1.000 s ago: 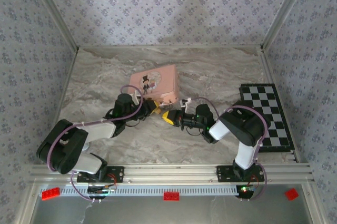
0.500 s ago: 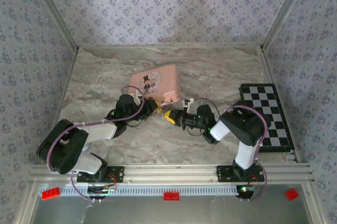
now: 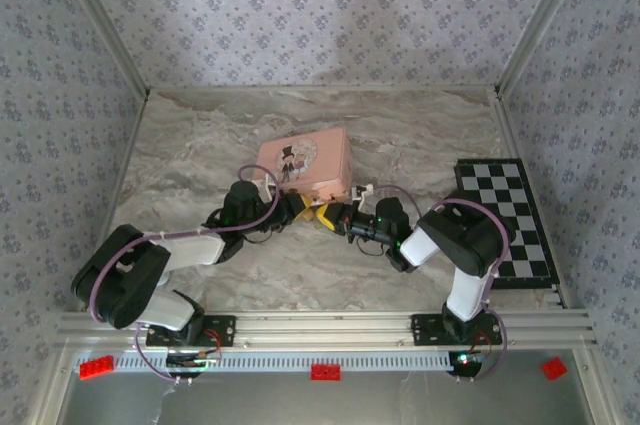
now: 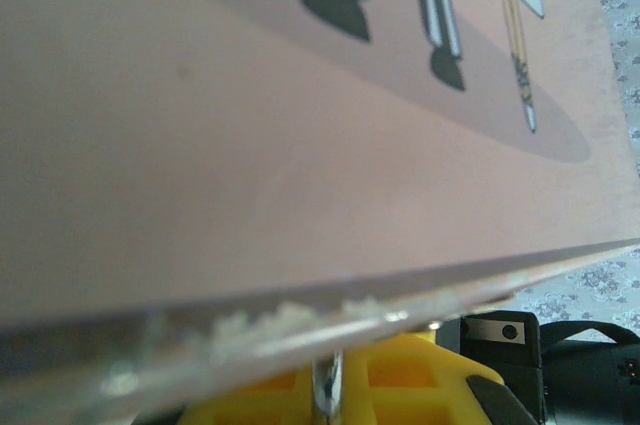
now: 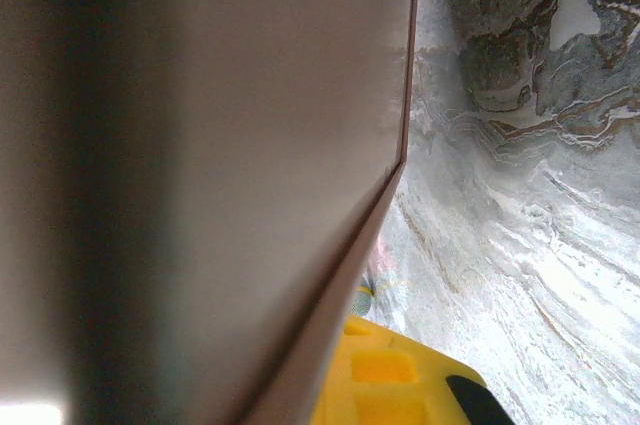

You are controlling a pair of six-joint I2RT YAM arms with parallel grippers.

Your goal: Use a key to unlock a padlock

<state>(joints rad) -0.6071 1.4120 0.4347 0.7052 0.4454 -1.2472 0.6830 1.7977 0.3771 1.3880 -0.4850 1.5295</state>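
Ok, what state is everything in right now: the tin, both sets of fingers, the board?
Pink tin: looks closed, lying flat on the table.
Left gripper: fingers shut at the tin's near edge; anything gripped is hidden.
Right gripper: fingers shut, nose to nose with the left.
Checkered board: flat at the right side, untouched.

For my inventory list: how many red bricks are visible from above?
3 red bricks, all along the near edge: one at the left, one in the middle, one at the right. More could be hidden under the arms.
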